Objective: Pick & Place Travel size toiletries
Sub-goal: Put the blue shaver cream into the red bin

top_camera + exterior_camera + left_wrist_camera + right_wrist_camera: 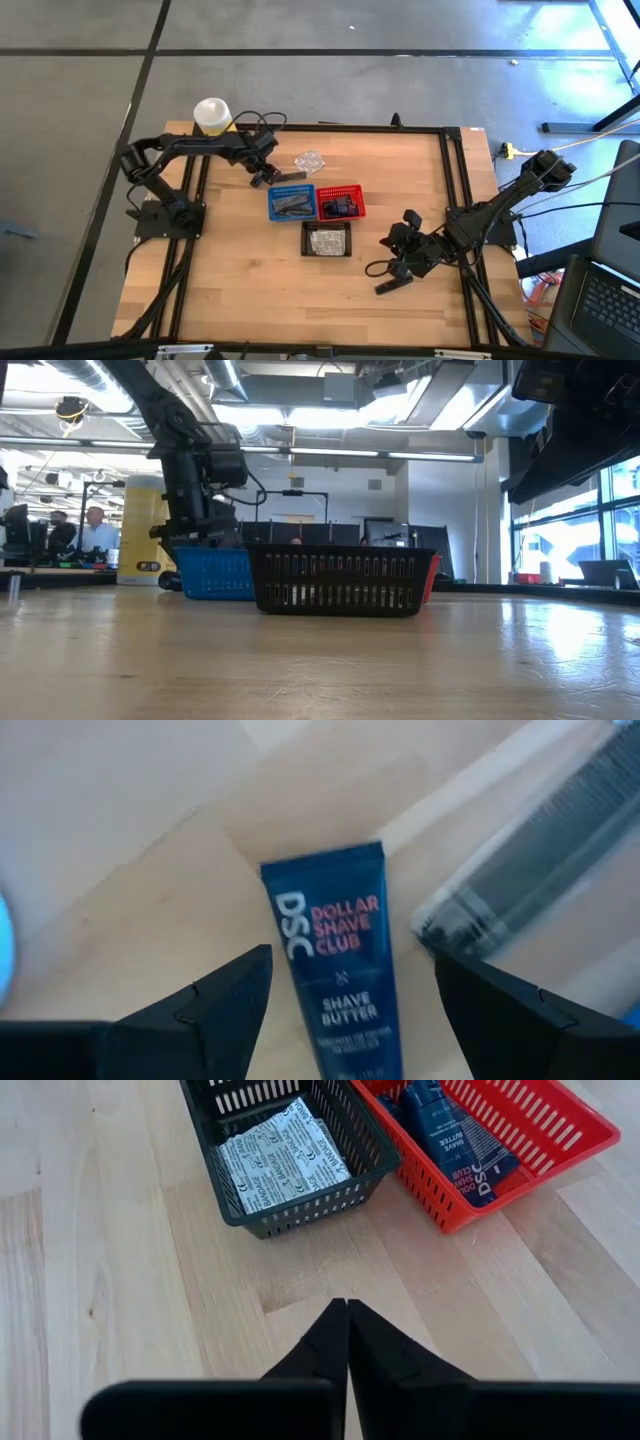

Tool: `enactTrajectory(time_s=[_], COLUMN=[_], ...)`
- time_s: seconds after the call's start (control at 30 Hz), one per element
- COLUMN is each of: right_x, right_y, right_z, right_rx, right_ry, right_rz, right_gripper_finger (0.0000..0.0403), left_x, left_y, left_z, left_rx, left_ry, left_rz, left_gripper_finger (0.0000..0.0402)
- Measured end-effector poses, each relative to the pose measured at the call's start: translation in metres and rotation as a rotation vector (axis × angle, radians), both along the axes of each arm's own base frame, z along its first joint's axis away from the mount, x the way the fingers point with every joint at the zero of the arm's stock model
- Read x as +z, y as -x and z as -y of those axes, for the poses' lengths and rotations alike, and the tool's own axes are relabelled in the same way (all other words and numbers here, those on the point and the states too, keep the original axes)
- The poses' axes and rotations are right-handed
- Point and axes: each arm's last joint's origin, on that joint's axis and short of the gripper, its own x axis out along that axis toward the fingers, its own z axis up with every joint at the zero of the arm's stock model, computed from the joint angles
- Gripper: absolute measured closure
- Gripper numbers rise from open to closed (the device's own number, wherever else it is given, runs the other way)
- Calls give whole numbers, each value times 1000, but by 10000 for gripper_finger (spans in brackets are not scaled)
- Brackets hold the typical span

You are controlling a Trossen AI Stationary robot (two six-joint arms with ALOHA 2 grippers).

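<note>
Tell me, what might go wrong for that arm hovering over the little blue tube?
The left gripper stands open astride the navy shave butter tube, which lies flat on the wood; the fingers could slide off it or push it along instead of lifting it. A grey tube lies close beside it, so one finger might catch that too. The blue basket sits near and could get nudged. The right gripper waits shut, away from all this.

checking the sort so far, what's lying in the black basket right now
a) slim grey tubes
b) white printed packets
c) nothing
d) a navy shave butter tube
b: the right wrist view shows white printed packets lying flat inside the black basket, while the navy tubes sit in the red basket beside it.
</note>
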Motion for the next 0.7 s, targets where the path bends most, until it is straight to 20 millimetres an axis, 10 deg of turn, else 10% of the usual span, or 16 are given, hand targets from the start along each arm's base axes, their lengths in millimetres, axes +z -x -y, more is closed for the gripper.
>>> enactTrajectory(time_s=[0.7], right_x=[0], right_y=[0], right_z=[0], right_rx=[6], right_ry=[5], right_rz=[-2], right_gripper_finger=[398], left_x=[-22], left_y=[-7], left_z=[-6], left_rx=[5], left_ry=[9], left_rz=[-40], left_gripper_finger=[146])
